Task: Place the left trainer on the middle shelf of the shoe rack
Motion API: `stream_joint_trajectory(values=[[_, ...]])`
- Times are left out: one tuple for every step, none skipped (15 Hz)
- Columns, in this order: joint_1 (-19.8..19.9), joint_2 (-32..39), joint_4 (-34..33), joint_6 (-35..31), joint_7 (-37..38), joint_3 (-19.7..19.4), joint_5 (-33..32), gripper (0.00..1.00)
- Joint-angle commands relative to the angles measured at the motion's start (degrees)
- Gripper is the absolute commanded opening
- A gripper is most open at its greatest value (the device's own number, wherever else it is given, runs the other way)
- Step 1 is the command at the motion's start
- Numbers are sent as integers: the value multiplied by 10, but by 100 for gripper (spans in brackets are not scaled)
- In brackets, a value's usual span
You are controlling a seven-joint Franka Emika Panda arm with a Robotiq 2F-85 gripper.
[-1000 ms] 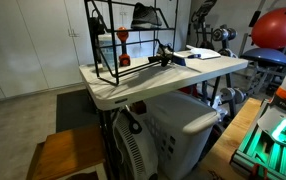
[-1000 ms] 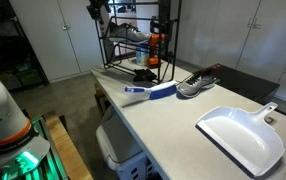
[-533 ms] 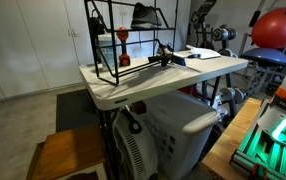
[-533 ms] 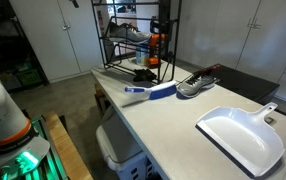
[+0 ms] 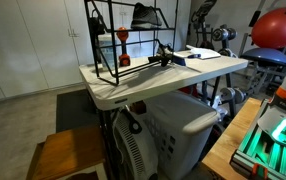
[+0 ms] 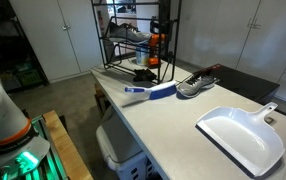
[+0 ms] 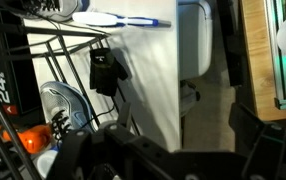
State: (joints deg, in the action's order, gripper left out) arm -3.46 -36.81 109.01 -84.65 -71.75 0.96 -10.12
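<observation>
A dark trainer with a white sole (image 6: 131,33) rests on the middle wire tier (image 6: 123,42) of the black shoe rack (image 6: 168,30) at the table's far end. It also shows in the wrist view (image 7: 65,106), below and to the left of my gripper (image 7: 161,135). The gripper is open, empty and high above the rack, with only its dark fingers showing. It is out of both exterior views. The like trainer (image 6: 193,85) lies on the table, apart from the rack. In an exterior view the rack (image 5: 103,50) holds the dark shoe (image 5: 145,16).
A blue-handled brush (image 6: 153,92) lies next to the loose trainer. A white dustpan (image 6: 241,135) sits at the near end of the white table (image 6: 163,130). An orange object (image 6: 155,42) and a black item (image 6: 141,73) are in the rack.
My gripper has risen out of the top of the exterior view. The trainer stays on the tier. Nothing else has moved.
</observation>
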Motion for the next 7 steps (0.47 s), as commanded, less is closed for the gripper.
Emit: stream_joint_trajectory(values=[[4, 17, -20, 35, 109, 8, -18, 100], [-22, 5, -8, 15, 67, -11, -15, 100], [-22, 7, -10, 19, 88, -10, -15, 100], [-22, 9, -11, 20, 98, -10, -16, 100], [-21, 11, -12, 20, 104, -9, -16, 100], [-21, 12, -12, 20, 107, -9, -16, 100], [-21, 12, -13, 20, 108, -9, -16, 100]])
